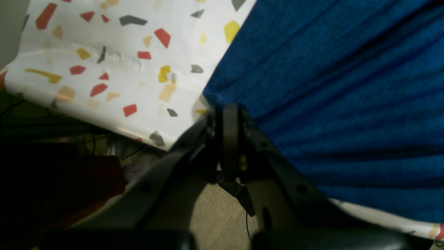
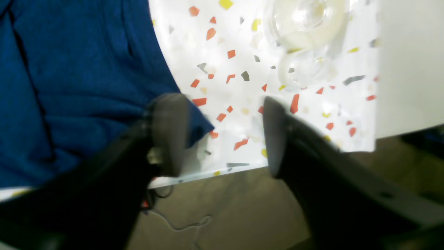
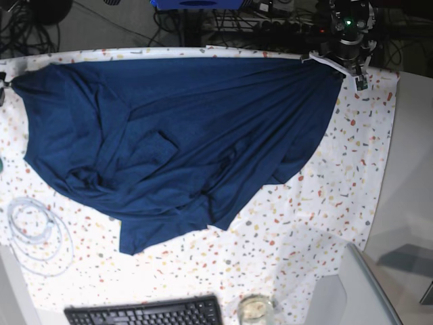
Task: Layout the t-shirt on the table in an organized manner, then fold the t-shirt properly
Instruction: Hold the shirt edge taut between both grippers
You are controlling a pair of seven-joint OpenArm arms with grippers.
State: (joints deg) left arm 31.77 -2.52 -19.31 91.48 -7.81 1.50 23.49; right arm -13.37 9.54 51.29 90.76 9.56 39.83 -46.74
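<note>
The navy t-shirt (image 3: 176,128) lies spread and creased over the speckled table (image 3: 325,203), its upper edge along the far side. My left gripper (image 3: 340,70) is at the far right corner. In the left wrist view it (image 1: 227,113) is shut on the shirt's corner (image 1: 329,104), with tension folds fanning out from the pinch. My right gripper (image 2: 222,135) is open at the far left corner. The shirt's corner tip (image 2: 199,126) lies against one finger (image 2: 170,132), and the other finger (image 2: 274,135) is over bare cloth (image 2: 236,86). In the base view the right gripper is almost cut off at the left edge.
A coil of clear cable (image 3: 34,230) lies at the near left. A black keyboard (image 3: 145,313) and a small glass jar (image 3: 254,308) sit at the near edge. A grey surface (image 3: 369,291) is at the near right. Cables hang beyond the far edge.
</note>
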